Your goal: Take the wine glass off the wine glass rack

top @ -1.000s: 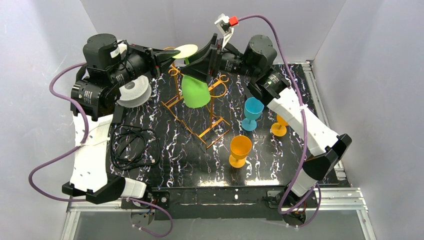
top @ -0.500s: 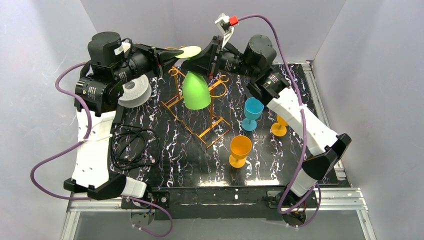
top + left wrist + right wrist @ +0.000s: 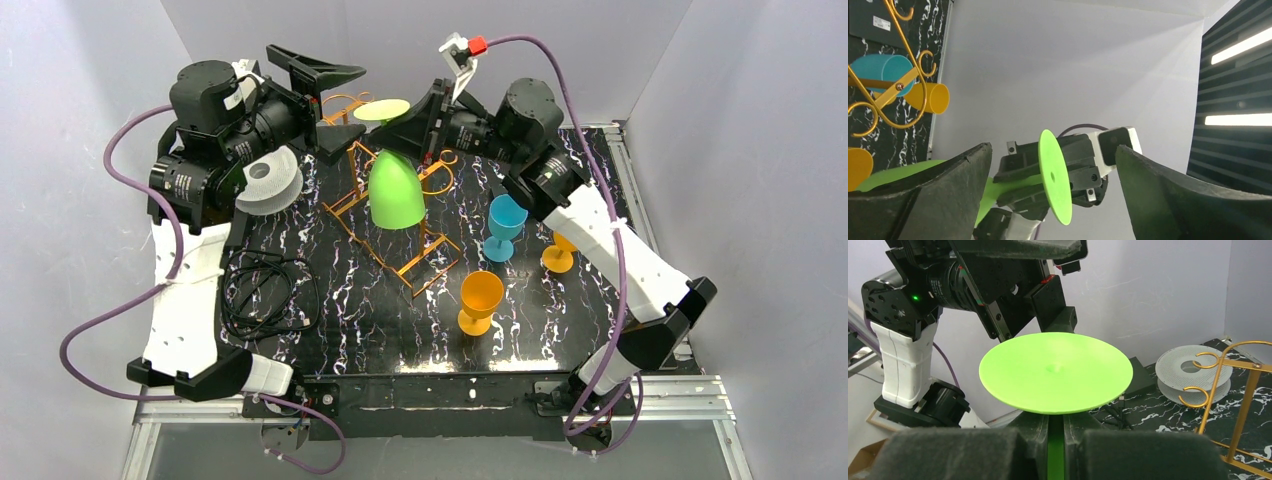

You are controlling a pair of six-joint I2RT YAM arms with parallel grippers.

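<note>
White-shelled arms (image 3: 185, 300), black motor joints (image 3: 205, 95), purple cables (image 3: 90, 330), red connector (image 3: 477, 45), black padded left claw (image 3: 1053, 150) and right claw (image 3: 1056, 435).

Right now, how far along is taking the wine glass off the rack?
Done: right end effector shut on the stem of the green wine glass, left end effector open. In hand: the glass, inverted, at the wine glass rack. Left: carrying it clear.

The top external camera looks steeply down from high behind the near edge of the black, white-veined tabletop (image 3: 330, 320) and takes in all of it. The left wrist camera, rolled sideways, looks out between the fingers of the left gripper (image 3: 1053, 147). The right wrist camera looks out over the right gripper (image 3: 1057, 432). The two face each other at close range, sharing the round foot of the lime-green plastic wine glass (image 3: 1055, 371) and the orange-gold wire rack (image 3: 1243, 405).
</note>
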